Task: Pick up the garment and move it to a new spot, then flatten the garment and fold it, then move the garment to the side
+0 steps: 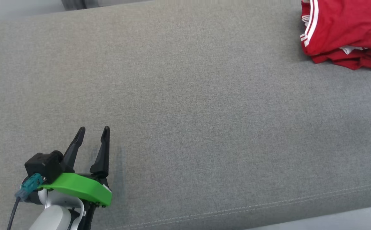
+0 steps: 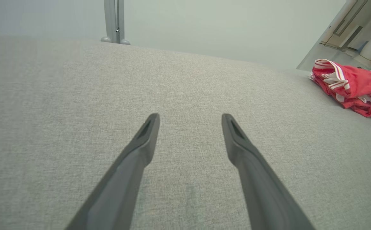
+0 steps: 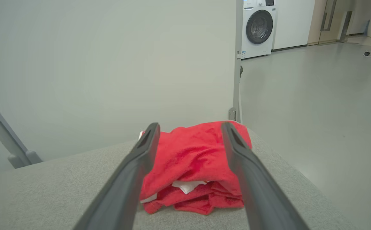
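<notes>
**Desk:** Start from your grippers. What have you got?

**Me:** My left gripper (image 1: 94, 128) sits in the lower left of the head view. Its fingers are spread wide with nothing between them, over a bare stretch of the grey cushion (image 1: 185, 95). My right gripper (image 3: 190, 126) is just as released. In its wrist view the two fingers stand apart in the middle of the frame, one on each side of the garment (image 3: 192, 159). The cloth seems to lie past the tips, but I can't tell whether they touch it.

**Desk:** And in the wider picture?

**Me:** It's red with white stripes, a compact layered bundle in the upper right corner of the head view. It lies at the far end of the cushion, well apart from my left gripper.

**Desk:** Which step is that?

**Me:** I'd say it fits two. It could be a bundle waiting to be lifted and carried to open cushion, or a folded piece already set off to the side. The layers are stacked, but the lower edges are rumpled and a white scrap pokes out, so I won't settle it.

**Desk:** And the next move?

**Me:** Either way it falls to the right arm, which is the one lined up on it. The cloth is soft and loosely stacked, so the fingers must not drag the top layer.
</notes>
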### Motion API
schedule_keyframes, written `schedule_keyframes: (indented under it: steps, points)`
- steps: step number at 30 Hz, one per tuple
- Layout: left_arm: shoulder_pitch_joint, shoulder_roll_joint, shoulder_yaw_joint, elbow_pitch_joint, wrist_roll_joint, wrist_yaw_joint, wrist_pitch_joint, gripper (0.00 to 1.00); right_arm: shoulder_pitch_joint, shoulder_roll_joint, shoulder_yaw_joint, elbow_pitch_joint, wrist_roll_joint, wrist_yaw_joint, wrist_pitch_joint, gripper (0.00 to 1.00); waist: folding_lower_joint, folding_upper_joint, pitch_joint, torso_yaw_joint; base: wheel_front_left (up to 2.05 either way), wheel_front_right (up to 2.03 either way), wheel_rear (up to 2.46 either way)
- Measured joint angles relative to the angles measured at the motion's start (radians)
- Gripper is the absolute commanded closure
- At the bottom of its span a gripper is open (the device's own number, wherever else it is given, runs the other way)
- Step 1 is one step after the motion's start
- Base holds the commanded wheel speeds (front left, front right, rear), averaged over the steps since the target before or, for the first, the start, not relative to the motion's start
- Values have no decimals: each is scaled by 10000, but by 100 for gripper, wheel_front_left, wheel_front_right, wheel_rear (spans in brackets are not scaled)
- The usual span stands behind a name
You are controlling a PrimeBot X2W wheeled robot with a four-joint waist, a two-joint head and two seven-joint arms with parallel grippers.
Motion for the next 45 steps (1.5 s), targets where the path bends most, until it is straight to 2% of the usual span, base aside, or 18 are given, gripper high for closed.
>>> schedule_keyframes:
  steps: [4, 7, 9, 14, 20, 29, 30, 36, 45]
  points:
    - [274, -17, 309, 407, 451, 12, -148, 0, 690, 600, 77, -612, -487, -232, 0, 0, 0, 0, -516, 261, 0, 0, 0]
    - [670, 84, 558, 897, 1108, 36, -232, 0, 1738, 1413, 458, -894, -1011, -364, 2, 0, 0, 0, -1056, 505, 0, 0, 0]
    - [912, 146, 871, 1246, 1358, 36, -244, 0, 2161, 1661, 619, -980, -1329, -499, 2, 0, 0, 0, -1327, 607, 0, 0, 0]
    - [1589, 38, 1346, 1814, 1601, 40, -307, 0, 3296, 2163, 938, -1016, -1835, -594, 2, 0, 0, 0, -2023, 807, 0, 0, 0]
    - [2067, -161, 1522, 1906, 1745, 40, -307, 0, 4320, 2370, 1195, -1181, -2399, -667, 2, 0, -1, 0, -2791, 993, 0, 0, 0]
    - [2459, -267, 1948, 1755, 2257, 40, -314, 0, 4717, 2476, 980, -1758, -2986, -746, 2, 0, -1, 0, -3403, 1175, 0, 0, 0]
    - [2464, -282, 1933, 1772, 2330, 38, -314, 100, 4770, 2497, 945, -1756, -3020, -744, 2, 100, -1, 0, -3419, 1178, 0, 0, 0]
    - [2677, -715, 1760, 2234, 2253, 27, -263, 100, 5319, 2999, 1103, -1310, -2984, -738, 44, 100, 0, 0, -3421, 1176, 0, 0, 0]
    - [2696, -865, 1994, 2236, 1413, -102, -29, 100, 5307, 3131, 683, -1290, -2105, -558, 360, 100, -1, 0, -3364, 1100, 0, 0, 0]
